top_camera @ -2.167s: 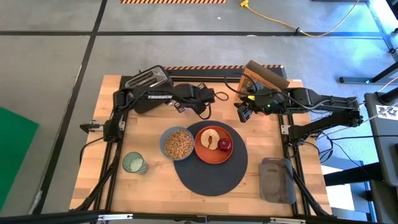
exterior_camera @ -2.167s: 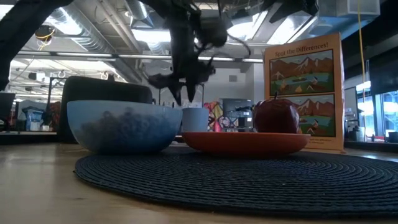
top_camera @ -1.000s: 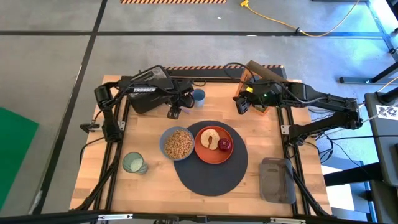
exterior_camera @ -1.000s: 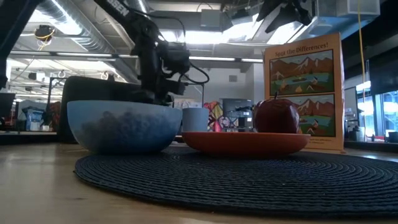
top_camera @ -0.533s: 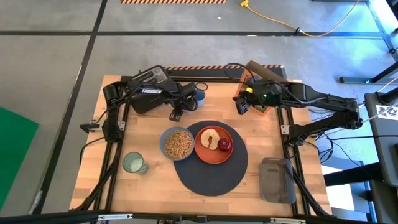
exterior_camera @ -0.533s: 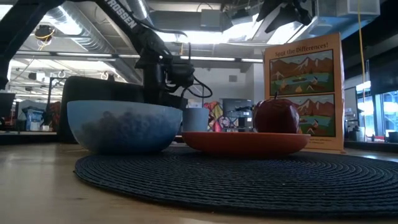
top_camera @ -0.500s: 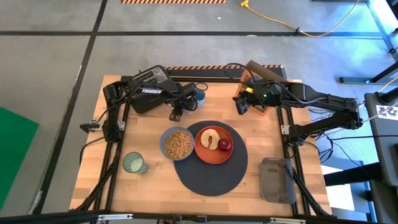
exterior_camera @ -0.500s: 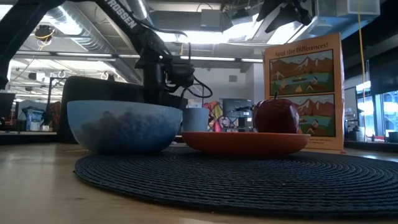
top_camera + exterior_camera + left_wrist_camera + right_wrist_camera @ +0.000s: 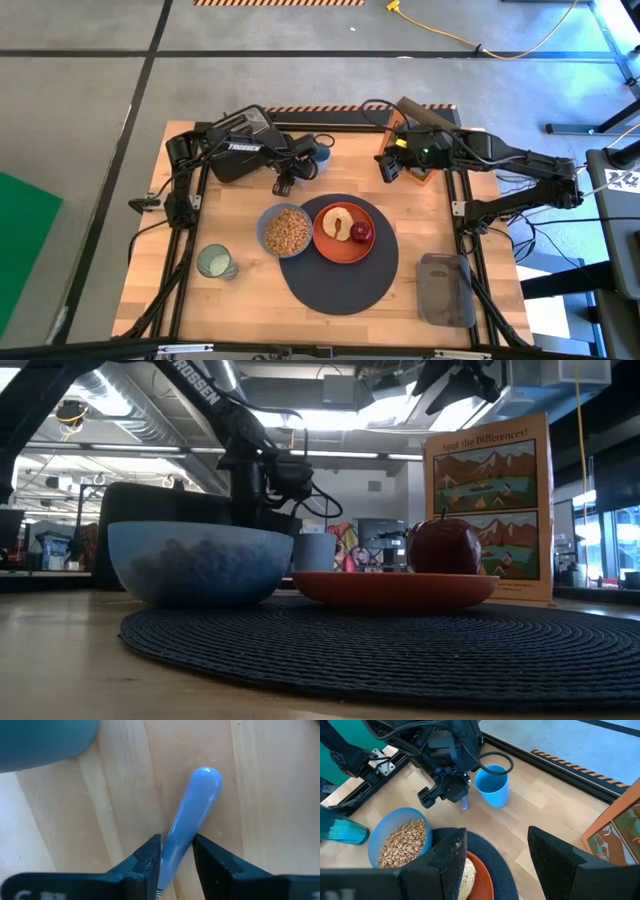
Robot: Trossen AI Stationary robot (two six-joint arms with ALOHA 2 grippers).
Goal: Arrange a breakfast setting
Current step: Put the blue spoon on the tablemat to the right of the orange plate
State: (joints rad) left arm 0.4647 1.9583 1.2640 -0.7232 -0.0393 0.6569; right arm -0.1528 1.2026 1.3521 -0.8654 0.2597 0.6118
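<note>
My left gripper [image 9: 283, 184] is low over the bare wood beyond the dark-grey mat [image 9: 338, 262], closing on a spoon with a blue handle [image 9: 192, 810]. The spoon's bowl end is hidden behind the gripper. On the mat stand a blue bowl [image 9: 286, 231] of cereal and an orange plate [image 9: 340, 246] with a toast slice [image 9: 337, 221] and a red apple [image 9: 361, 234]. The green glass cup [image 9: 215, 262] stands on the wood at the near left. My right gripper [image 9: 388, 170] hovers open and empty by the cereal box [image 9: 425, 125]. My left gripper has the spoon's blue handle [image 9: 172, 851] between its two fingers, which lie across it. The fingers come from above, almost straight down. The handle's rounded free end [image 9: 206, 776] sticks out past the fingertips, close over the wood; whether it touches the table I cannot tell.
A blue cup [image 9: 320, 153] stands just to the far right of my left gripper. The black toaster [image 9: 238, 128] sits at the far left under my left arm. A grey plastic container stands at the near right. There is bare wood on the table's left side.
My left gripper has come down and toward the table's near side, to the wood beside the blue cup. It has kept still for the last half second. My right gripper has drawn back a little toward the far edge.
</note>
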